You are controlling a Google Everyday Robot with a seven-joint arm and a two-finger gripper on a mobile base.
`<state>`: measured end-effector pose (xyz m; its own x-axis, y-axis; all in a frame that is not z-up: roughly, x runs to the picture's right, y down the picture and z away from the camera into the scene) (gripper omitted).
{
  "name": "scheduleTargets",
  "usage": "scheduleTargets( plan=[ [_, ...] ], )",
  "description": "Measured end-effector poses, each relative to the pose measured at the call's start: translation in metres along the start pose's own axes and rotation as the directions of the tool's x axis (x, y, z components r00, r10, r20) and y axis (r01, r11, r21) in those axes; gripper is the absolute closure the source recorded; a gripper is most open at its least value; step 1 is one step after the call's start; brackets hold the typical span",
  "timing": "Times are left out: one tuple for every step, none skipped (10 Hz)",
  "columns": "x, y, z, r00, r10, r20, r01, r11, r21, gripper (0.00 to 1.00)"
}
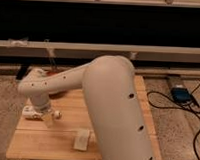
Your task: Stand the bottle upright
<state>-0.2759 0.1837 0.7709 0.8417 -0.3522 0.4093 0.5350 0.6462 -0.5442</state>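
The bottle [31, 111] is small and white and lies on its side near the left edge of the wooden table [45, 144], its rounded cap [57, 114] pointing right. My gripper [46, 118] hangs from the big white arm [108, 95] and comes down over the bottle's middle, hiding that part. Its jaws stand open above the bottle, which still rests on the table.
A flat beige block [82, 139] lies near the table's front edge, right of the gripper. An orange bowl [52, 71] peeks out behind the arm at the back left. On the floor to the right are a blue device [180, 93] and dark cables.
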Motion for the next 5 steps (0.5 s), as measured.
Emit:
scheduleTargets(
  plan=[
    [0.0108,-0.0042,-0.0057,0.999,0.041,-0.007,-0.041,0.999,0.029,0.20],
    [0.0172,-0.0059,-0.0070,0.998,0.060,-0.015,-0.059,0.997,0.042,0.20],
    [0.0173,-0.0057,-0.0078,0.997,0.071,-0.018,-0.070,0.997,0.046,0.20],
    [0.0172,-0.0065,-0.0061,0.997,0.078,-0.027,-0.077,0.996,0.050,0.20],
    [0.0203,-0.0074,-0.0027,0.995,0.096,-0.034,-0.094,0.994,0.054,0.20]
  ],
)
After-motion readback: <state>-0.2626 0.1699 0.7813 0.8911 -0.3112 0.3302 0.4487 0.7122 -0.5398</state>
